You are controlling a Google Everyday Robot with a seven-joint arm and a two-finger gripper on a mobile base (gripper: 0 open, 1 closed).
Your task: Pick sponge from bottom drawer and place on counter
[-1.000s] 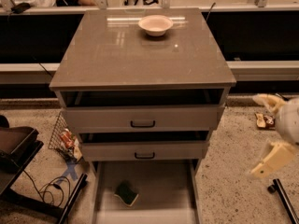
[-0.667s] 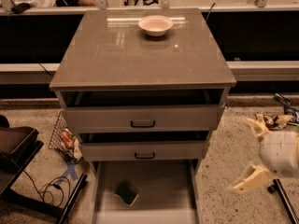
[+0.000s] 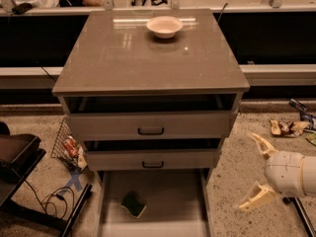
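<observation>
The sponge, dark green on top with a pale yellow edge, lies on the floor of the pulled-out bottom drawer, left of its middle. The glossy grey-brown counter tops the grey cabinet. My gripper is at the lower right, beside the cabinet and to the right of the bottom drawer, at about that drawer's height. Its two pale fingers are spread wide apart and point left. It holds nothing.
A white bowl stands at the back of the counter. Two grey-fronted drawers with black handles sit slightly open above the bottom drawer. A wire basket and cables lie on the floor at left, litter at right.
My gripper has moved left and down, closer to the cabinet's lower right side. The sponge, drawers and bowl have not moved.
</observation>
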